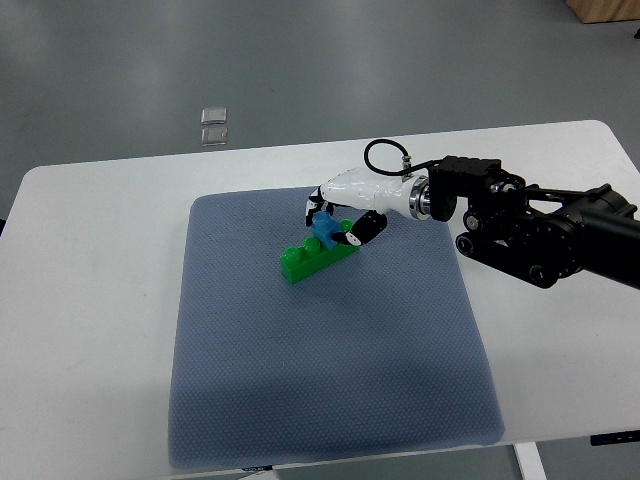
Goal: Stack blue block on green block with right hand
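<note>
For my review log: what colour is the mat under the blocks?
Greyish blue, with a fine dotted texture; the mat shows in the top view.

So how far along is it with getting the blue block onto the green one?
Nearly there. The right robot hand has the blue block in its fingers, sitting on or just above the middle of the green block on the grey mat. Left: press it home if needed, let go and pull the hand away.

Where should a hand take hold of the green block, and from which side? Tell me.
Grip the green block across its long side faces near the lower-left end, coming from above. That end is bare, while the right hand and the blue block occupy the upper-right end, and the studded top offers poorer flat contact.
</note>
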You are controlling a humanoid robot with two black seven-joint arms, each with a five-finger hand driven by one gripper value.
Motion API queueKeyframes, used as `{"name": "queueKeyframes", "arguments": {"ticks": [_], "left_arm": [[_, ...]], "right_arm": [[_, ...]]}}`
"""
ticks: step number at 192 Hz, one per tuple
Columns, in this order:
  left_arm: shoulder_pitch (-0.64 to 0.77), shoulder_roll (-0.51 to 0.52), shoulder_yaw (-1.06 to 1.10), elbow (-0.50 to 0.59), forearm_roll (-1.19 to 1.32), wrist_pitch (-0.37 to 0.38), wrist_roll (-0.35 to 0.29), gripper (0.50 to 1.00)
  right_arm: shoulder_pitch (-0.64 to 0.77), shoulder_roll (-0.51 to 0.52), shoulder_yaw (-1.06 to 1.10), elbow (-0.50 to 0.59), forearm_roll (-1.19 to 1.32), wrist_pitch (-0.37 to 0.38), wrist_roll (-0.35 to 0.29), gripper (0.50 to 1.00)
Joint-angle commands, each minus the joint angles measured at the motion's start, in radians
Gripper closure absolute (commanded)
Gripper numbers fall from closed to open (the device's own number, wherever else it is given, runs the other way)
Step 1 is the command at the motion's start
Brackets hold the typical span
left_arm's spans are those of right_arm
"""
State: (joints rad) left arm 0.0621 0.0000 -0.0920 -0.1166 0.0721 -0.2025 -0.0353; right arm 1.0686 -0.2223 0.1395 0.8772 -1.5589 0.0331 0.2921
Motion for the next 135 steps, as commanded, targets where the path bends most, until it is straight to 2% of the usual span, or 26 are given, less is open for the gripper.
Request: {"name": "queueKeyframes", "arguments": {"ticks": [1,14,64,135], "left_arm": [[-0.001,0.000,0.000,0.000,0.000,0.000,0.000,0.500],[-0.001,0.000,0.000,0.000,0.000,0.000,0.000,0.500],[0.001,0.000,0.000,0.000,0.000,0.000,0.000,0.500],[-0.001,0.000,0.000,0.000,0.000,0.000,0.000,0.500]], "right_arm": [[-0.004,0.000,0.000,-0.003,0.000,-0.012,0.002,0.885],[-0.010,-0.002,0.000,-0.006,0.000,-0.019,0.002,0.887],[-0.042,0.001,0.000,-0.012,0.000,-0.032,0.005,0.948],[-0.041,0.000,0.002,-0.010,0.000,-0.038,0.005,0.948]]}}
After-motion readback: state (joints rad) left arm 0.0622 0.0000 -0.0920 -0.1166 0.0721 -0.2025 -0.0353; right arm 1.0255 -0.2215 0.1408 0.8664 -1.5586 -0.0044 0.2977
